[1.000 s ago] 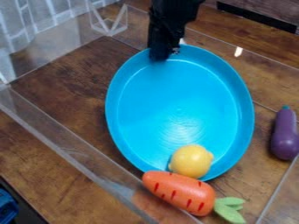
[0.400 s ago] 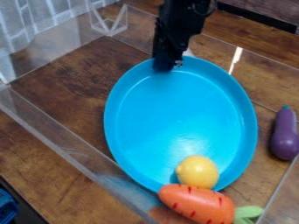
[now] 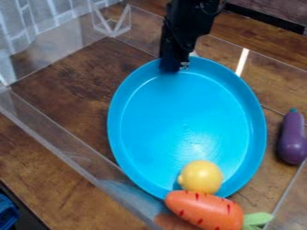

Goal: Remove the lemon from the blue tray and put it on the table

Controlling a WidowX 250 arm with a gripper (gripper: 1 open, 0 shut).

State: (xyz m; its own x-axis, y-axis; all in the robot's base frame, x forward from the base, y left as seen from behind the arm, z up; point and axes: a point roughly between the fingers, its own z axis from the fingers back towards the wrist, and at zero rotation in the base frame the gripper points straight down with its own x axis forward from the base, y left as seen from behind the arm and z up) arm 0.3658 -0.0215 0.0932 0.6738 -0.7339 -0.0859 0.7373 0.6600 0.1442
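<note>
The blue tray (image 3: 180, 112) fills the middle of the table (image 3: 66, 90) and looks tipped, its far rim raised. The lemon (image 3: 200, 176), small and yellow, rests inside the tray against its near rim. My gripper (image 3: 177, 65) points down at the tray's far rim, and its black fingers are shut on that rim. The fingertips themselves are dark and hard to make out.
An orange carrot (image 3: 206, 210) lies just outside the tray's near rim, touching it below the lemon. A purple eggplant (image 3: 293, 137) lies at the right edge. Clear acrylic walls (image 3: 72, 162) run along the table's near-left side and the back.
The tray's near rim has slid toward the camera. The lemon moved along with that rim, and the carrot was pushed toward the bottom right. The gripper shifted slightly right on the far rim.
</note>
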